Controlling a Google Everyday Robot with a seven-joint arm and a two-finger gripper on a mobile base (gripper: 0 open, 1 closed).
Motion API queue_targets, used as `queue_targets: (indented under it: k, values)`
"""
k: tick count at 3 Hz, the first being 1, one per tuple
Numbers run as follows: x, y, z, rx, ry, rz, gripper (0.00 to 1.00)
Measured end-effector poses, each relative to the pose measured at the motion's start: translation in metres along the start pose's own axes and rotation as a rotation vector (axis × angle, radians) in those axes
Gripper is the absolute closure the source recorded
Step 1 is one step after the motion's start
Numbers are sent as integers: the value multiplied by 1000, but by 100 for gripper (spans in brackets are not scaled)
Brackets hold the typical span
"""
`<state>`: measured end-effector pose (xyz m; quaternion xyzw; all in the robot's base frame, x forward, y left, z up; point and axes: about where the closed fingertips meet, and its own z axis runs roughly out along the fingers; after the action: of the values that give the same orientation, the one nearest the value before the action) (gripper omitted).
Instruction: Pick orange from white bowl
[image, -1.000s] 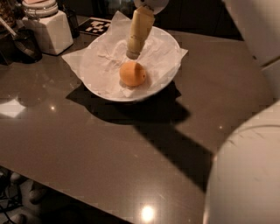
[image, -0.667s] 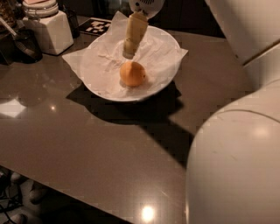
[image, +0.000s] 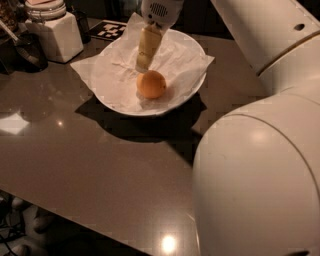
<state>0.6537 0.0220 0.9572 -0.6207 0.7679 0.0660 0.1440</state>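
The orange lies in the middle of the white bowl, on the crinkled white paper lining that pokes over the rim. The bowl stands on the dark table toward the back. My gripper reaches down from the top of the camera view into the bowl. Its tan tip hangs just above and slightly behind the orange, close to its top left side. I cannot tell whether it touches the fruit.
A white square-based jar stands at the back left, with a dark utensil holder beside it. A black-and-white marker tag lies behind the bowl. My large white arm fills the right side. The table's front edge runs along the lower left.
My arm's white bulk has swung further into view on the right. The gripper has stayed over the orange, moving down and slightly left. The orange and bowl have not moved.
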Motion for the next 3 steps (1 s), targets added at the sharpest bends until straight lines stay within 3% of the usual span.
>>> queue_targets:
  k: [3]
  values:
    - [7, 1, 45, -120, -23, 70, 19]
